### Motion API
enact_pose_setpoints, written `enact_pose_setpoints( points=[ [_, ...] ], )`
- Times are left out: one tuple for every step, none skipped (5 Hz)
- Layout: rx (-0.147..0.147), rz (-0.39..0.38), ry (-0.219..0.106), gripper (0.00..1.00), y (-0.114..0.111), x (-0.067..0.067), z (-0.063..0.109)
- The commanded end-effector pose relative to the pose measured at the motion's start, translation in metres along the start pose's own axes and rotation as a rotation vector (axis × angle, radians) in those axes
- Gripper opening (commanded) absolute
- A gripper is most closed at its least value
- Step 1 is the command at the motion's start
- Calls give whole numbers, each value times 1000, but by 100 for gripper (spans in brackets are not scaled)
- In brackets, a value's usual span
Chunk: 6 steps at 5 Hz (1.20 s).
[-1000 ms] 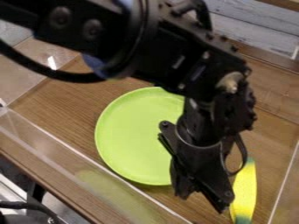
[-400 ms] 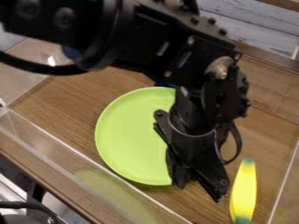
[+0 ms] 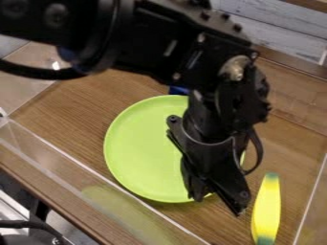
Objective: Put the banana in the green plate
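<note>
Camera view is giving you one angle only, and your black arm [image 3: 192,86] is filling most of it. Your gripper [image 3: 220,196] is pointing down at the near right edge of the green plate [image 3: 138,144], its fingers apart, and the plate's edge and the wood are showing between them. The tips are dark against a dark body, so you are not getting a clean look at exactly where they end or whether they are touching the wood.

The banana [image 3: 265,209] is lying just to the right of the gripper, on the wooden table [image 3: 64,120], outside the plate. It is blurred, greenish at its top end and yellow lower down, and its bottom end is running off the lower edge of the picture. It is sitting just beside the fingers; whether it is touching them is hard to tell.

The arm is hiding the plate's right side — only its left and near parts are showing. A clear wall [image 3: 52,177] is crossing the foreground, smearing a pale reflection over the table's near edge.
</note>
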State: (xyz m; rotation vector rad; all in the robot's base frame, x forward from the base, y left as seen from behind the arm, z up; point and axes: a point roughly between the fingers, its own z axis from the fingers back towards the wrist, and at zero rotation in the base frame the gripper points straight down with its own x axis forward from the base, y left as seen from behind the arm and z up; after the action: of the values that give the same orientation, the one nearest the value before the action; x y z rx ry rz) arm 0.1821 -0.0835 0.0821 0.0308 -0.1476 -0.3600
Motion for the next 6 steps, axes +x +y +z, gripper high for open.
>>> enact_pose_setpoints(
  points=[
    [-2, 13, -44, 0, 3, 5, 6],
    [-5, 16, -51, 0, 3, 5, 6],
    [-11, 24, -50, 0, 4, 8, 10],
    [-16, 33, -50, 0, 5, 12, 14],
    [-19, 49, -49, 0, 7, 17, 19],
    [-15, 81, -51, 0, 8, 22, 23]
  ],
)
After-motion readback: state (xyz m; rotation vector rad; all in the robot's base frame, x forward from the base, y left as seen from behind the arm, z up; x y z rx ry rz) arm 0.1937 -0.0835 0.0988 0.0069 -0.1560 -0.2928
